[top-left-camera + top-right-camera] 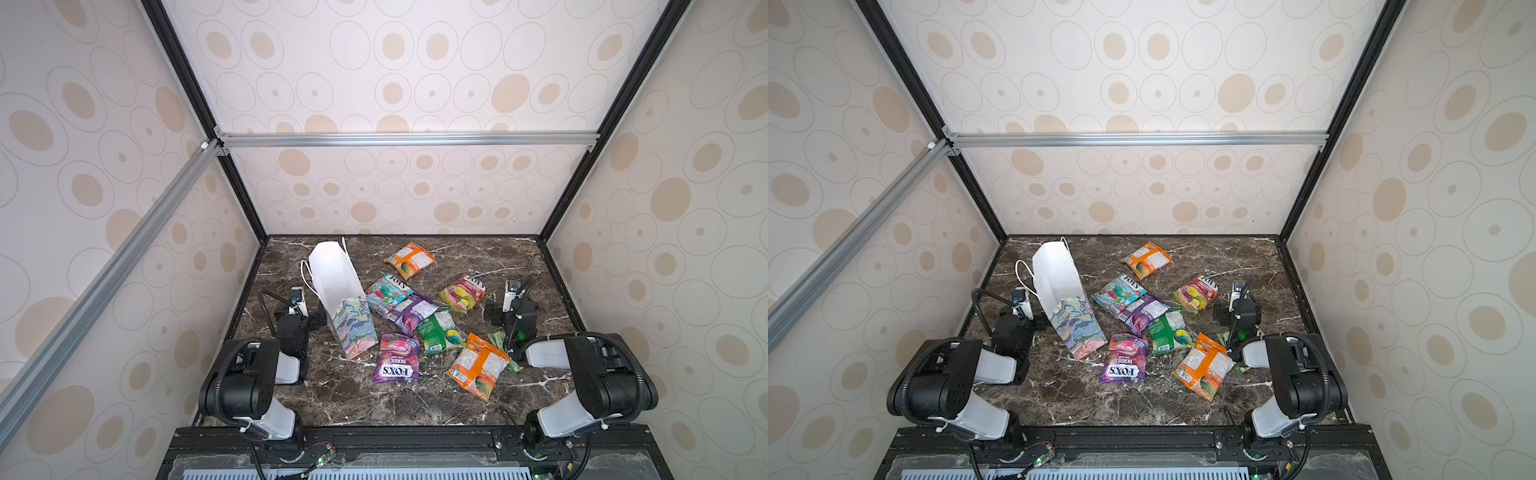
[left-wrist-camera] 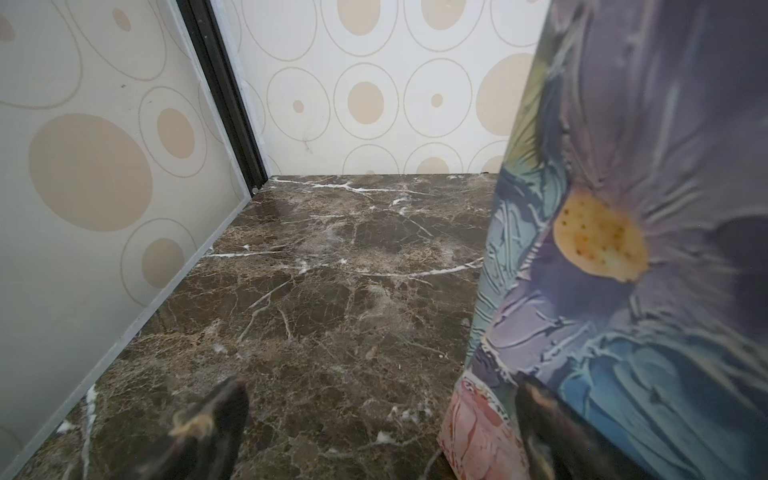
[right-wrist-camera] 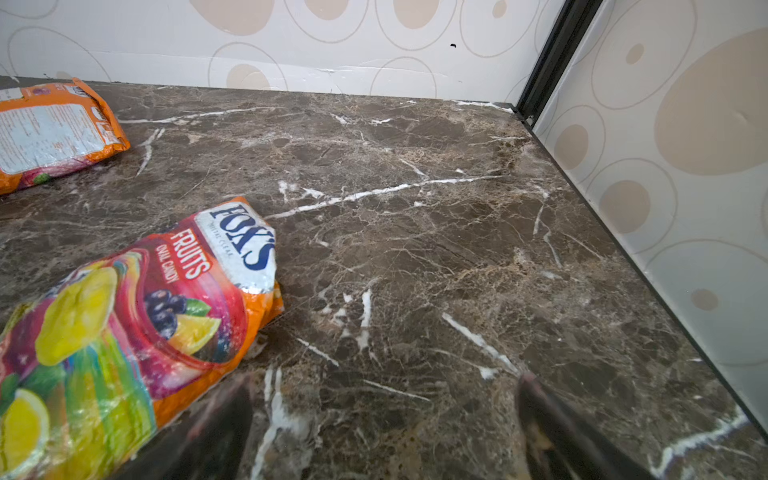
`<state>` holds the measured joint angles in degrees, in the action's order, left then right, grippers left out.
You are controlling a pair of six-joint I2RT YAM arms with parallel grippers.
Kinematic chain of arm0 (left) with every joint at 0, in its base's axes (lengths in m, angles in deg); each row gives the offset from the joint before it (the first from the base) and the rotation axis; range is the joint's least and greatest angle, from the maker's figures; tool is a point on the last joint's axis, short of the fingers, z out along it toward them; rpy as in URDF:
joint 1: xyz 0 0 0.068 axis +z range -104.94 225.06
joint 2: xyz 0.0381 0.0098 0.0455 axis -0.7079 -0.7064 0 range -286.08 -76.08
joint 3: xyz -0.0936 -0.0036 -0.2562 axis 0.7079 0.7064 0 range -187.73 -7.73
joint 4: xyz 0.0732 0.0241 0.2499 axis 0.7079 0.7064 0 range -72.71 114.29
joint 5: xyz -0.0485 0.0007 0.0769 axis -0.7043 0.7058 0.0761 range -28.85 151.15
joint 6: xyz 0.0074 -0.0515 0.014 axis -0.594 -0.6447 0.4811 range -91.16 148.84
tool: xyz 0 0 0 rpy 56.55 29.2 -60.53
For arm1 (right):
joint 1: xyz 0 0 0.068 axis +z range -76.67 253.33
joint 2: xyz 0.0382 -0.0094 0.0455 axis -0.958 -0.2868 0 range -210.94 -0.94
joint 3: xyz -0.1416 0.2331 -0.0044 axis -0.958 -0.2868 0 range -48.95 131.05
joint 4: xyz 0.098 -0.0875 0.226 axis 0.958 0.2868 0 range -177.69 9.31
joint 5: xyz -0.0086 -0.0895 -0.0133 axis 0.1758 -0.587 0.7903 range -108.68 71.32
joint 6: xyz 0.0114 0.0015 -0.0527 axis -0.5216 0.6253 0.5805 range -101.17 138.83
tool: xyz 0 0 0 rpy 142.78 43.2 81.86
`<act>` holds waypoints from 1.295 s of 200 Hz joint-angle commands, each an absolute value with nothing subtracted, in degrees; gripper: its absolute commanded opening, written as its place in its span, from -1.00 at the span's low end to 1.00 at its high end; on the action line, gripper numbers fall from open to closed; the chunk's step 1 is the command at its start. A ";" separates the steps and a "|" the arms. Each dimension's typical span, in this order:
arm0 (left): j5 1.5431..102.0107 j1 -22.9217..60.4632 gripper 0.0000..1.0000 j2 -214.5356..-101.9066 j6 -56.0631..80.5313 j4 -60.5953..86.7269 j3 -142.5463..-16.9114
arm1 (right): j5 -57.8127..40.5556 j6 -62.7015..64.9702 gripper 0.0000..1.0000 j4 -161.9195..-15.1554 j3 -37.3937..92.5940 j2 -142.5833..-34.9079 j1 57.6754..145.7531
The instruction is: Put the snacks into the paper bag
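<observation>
My left pincer (image 2: pixel 376 419) stood wide open and held nothing, low over the tabletop (image 2: pixel 316 291). The left wall (image 2: pixel 83 174) ran close along the tabletop's edge beside it, and open marble stretched ahead to the back wall (image 2: pixel 374 104). One of its fingers (image 2: pixel 540 419) was right at the lower corner of the paper bag (image 1: pixel 353 328); I could not tell whether it touched. The bag stood on its base left of the middle, mouth up, its white inside showing in both top views. The snacks (image 1: pixel 411 313) lay scattered on the tabletop right of the bag, some overlapping, the nearest just beside it. My right pincer (image 3: pixel 386 419) was spread wide and empty too, with a red-and-yellow fruit packet (image 3: pixel 137 332) just beside one finger and an orange packet (image 3: pixel 54 133) farther off near the back wall. On its other side the marble lay open up to the right wall (image 3: pixel 685 187). The tabletop was dark brown marble with white veins; the walls were cream with beige ovals.
</observation>
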<state>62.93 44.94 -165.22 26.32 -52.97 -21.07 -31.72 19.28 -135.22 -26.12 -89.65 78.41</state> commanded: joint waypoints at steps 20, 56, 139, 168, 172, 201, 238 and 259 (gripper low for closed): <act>62.99 44.71 1.00 -165.20 27.35 -54.70 -22.14 | -31.38 19.11 0.99 -134.95 -25.31 -89.36 78.10; 62.95 44.71 1.00 -165.23 27.30 -54.70 -22.14 | -31.42 19.10 1.00 -134.97 -25.35 -89.29 78.13; 62.96 44.77 1.00 -165.20 27.35 -54.70 -22.14 | -31.39 19.10 0.99 -134.96 -25.35 -89.36 78.09; 62.98 44.71 1.00 -165.20 27.35 -54.70 -22.14 | -31.07 18.87 1.00 -134.55 -25.05 -89.43 78.01; 63.00 44.71 1.00 -165.20 27.35 -54.74 -22.16 | -30.82 18.84 1.00 -134.34 -25.04 -89.43 77.91; 62.99 44.71 1.00 -165.11 27.35 -54.78 -22.07 | -30.07 18.83 1.00 -134.19 -24.98 -89.31 77.50; 64.15 44.71 1.00 -164.63 27.01 -55.95 -21.23 | -34.18 17.69 0.99 -133.66 -24.79 -88.30 77.56; 66.15 44.71 1.00 -158.52 26.02 -47.93 -22.87 | -32.39 18.41 0.99 -127.11 -22.66 -85.94 77.64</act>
<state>63.65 44.94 -164.70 26.29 -52.89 -21.05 -32.13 18.65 -133.14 -25.58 -89.08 77.91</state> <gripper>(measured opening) 0.999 0.997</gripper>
